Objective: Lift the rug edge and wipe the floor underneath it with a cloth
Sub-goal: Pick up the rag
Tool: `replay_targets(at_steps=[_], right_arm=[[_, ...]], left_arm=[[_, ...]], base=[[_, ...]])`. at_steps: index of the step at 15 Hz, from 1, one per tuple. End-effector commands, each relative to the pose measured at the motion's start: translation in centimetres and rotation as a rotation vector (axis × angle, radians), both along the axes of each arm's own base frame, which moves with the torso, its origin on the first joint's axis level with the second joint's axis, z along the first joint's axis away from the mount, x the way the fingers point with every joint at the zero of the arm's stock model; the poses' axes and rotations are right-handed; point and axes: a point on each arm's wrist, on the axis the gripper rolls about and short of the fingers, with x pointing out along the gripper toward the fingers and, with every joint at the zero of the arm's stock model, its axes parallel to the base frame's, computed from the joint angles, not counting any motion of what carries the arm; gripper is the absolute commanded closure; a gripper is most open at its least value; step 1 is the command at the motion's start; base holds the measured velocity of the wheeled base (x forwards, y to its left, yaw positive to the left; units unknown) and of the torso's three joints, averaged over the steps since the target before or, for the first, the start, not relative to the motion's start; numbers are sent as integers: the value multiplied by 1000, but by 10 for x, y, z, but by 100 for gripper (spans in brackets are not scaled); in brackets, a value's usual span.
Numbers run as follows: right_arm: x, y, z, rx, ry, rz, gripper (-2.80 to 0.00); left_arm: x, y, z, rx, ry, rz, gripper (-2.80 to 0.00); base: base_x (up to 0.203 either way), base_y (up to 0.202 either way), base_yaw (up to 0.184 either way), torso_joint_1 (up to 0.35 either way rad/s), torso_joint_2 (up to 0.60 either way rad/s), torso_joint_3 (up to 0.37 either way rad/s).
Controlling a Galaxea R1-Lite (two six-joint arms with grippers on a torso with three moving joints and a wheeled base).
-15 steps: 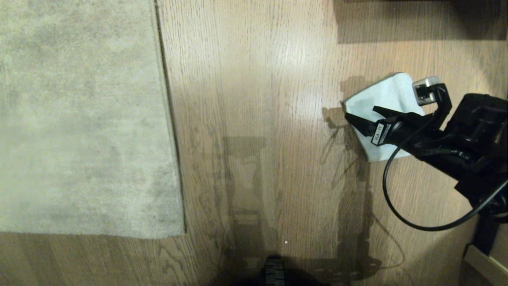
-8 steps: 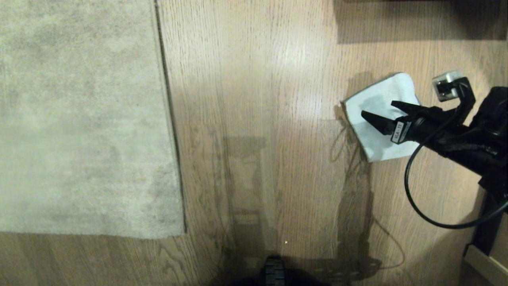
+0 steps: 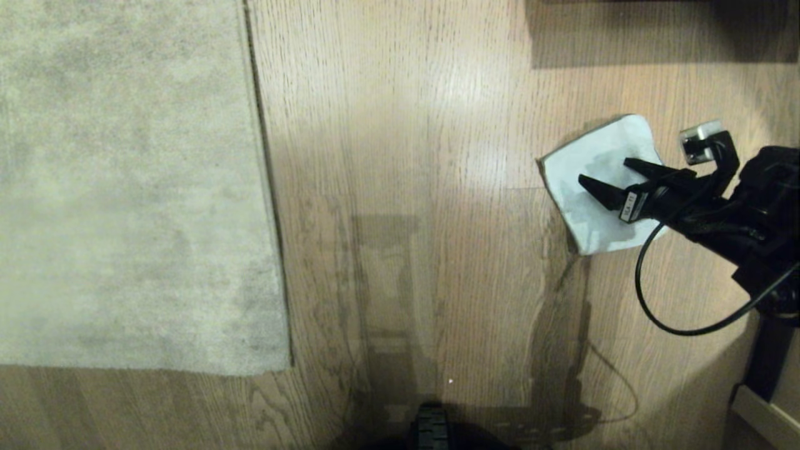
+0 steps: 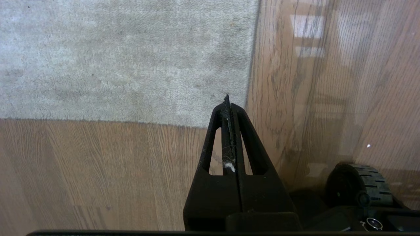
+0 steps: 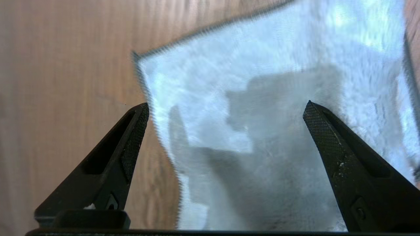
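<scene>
Right claw (image 3: 603, 174) is hanging wide open over the cloth (image 3: 594, 181) lying on the floor (image 3: 406, 156) (nothing gripped), well apart from the rug edge (image 3: 265, 187); left claw (image 4: 227, 98) is sitting shut.

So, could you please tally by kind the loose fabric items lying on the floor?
Rugs: 1, the grey-beige rug, lying flat.
Cloths: 1, the pale blue-green cloth, under the open right tool.
Total: 2.
</scene>
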Motion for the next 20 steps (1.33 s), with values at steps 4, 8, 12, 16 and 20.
replay_targets(at_steps=[4,8,12,16,20], right_arm=[[12,-6,-8,-4,12,4,-280],[11,-5,-7,-5,13,7,-280],[-7,-6,14,-5,6,4,-280],[-13,-18,40,-19,-15,-36,-280],[-11,-39,57,-36,-32,-55,-280]], left_arm=[[0,0,0,0,0,0,0],[0,0,0,-1,0,0,0],[0,0,0,-1,0,0,0],[0,0,0,-2,0,0,0],[0,0,0,0,0,0,0]], base=[[0,0,0,0,0,0],[0,0,0,0,0,0],[0,0,0,0,0,0],[0,0,0,0,0,0],[0,0,0,0,0,0]])
